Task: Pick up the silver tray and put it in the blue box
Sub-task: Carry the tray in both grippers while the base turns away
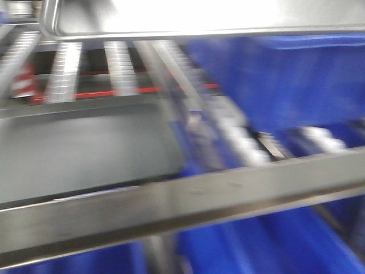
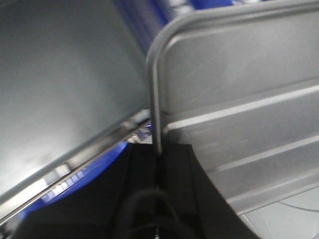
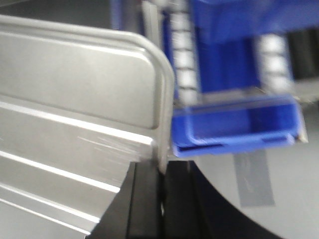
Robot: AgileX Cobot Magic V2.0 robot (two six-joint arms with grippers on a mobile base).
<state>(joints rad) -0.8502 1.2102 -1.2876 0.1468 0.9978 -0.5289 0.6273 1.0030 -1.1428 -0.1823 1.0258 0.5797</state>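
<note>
We hold the silver tray [image 2: 239,99] up in the air by both ends so it does not tip. Our left gripper [image 2: 158,153] is clamped on one rim, our right gripper [image 3: 162,170] on the other. The blue box [image 1: 285,80] sits lower, on the right

Silver tray [image 2: 239,99]: shiny silver, pale ridge lines across the floor. Grey tray [image 1: 80,148]: dull, plain grey. Box [image 1: 285,80]: deep blue. Small bin [image 3: 234,124]: bright blue. Rollers [image 1: 117,65]: whitish silver, red bars beneath. Left gripper [image 2: 158,159], right gripper [image 3: 162,172]: black. Tape [image 3: 254,179]: grey strip on paler grey floor.
</note>
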